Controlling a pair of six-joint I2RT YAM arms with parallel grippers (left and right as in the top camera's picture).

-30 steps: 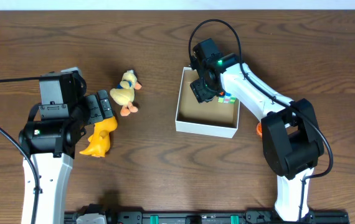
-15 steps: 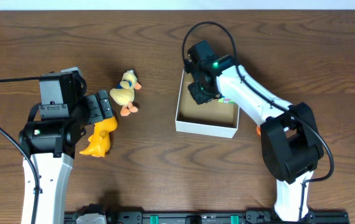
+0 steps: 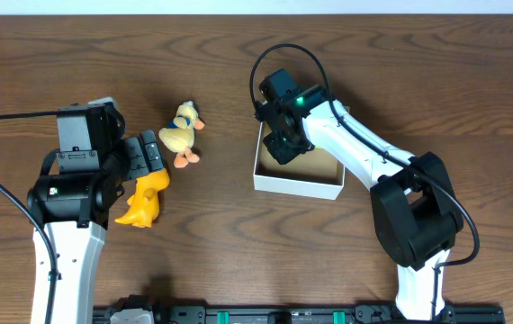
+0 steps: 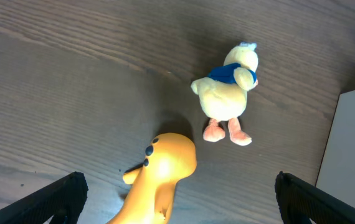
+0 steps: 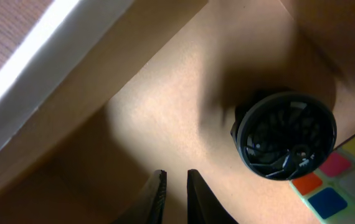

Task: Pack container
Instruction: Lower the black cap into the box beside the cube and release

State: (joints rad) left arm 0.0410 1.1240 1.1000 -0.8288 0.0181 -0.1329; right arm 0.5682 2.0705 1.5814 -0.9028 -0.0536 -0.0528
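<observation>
Right tool [image 5: 175, 190], pressed together, slid left over square cardboard container [image 3: 297, 185]; left tool [image 3: 148, 153] spread.

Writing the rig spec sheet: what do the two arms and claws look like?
Both match: left arm and right arm have white links, bulky black joint housings and one green status light each. A black cable loops over the right wrist; another trails from the left. Left claw and right claw are black.

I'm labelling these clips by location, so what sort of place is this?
Probably a robot lab test bench, not a home: two robot arms stand at a wooden table, with a cardboard box and a plush duck laid out.
</observation>
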